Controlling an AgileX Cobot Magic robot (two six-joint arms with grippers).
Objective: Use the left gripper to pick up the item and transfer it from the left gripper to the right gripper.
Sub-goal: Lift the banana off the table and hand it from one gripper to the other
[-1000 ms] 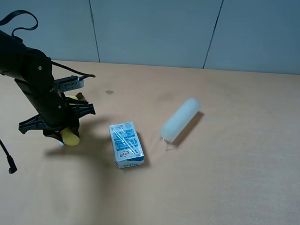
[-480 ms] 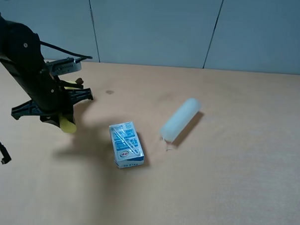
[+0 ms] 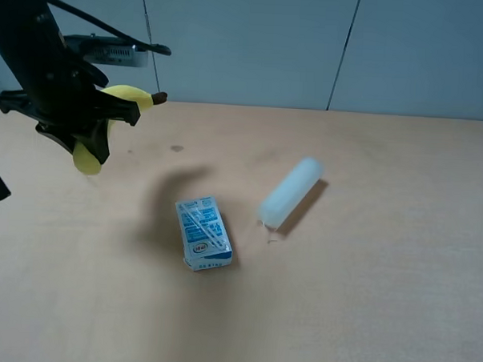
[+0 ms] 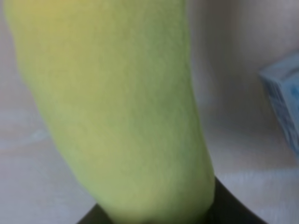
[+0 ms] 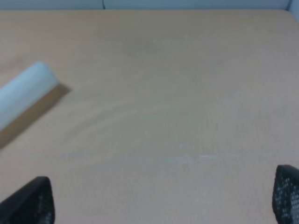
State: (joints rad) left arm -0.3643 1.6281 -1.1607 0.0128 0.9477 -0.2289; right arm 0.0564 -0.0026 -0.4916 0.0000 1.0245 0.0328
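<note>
**Q:** Where is the plush banana (image 3: 126,96)?

**A:** It is in my left claw (image 3: 77,119), which is closed across the banana nearer its rounded end. I am holding it in the air over the far left part of the tan table (image 3: 381,299). Its dark stem tip (image 3: 158,99) points toward the table's centre and its rounded yellow end hangs down. In my left wrist camera the yellow plush (image 4: 117,107) fills most of the view.

**Q:** And your right claw?

**A:** My right claw (image 5: 158,199) is spread wide over bare table. One black fingertip (image 5: 28,203) shows at each lower corner of its wrist view.

**Q:** What else is there?

**A:** A blue-and-white milk carton (image 3: 203,233) lies flat near the middle of the table. A translucent pale cylinder (image 3: 291,193) lies on its side near the carton, toward my right and not touching it. Both are well apart from the banana.
</note>
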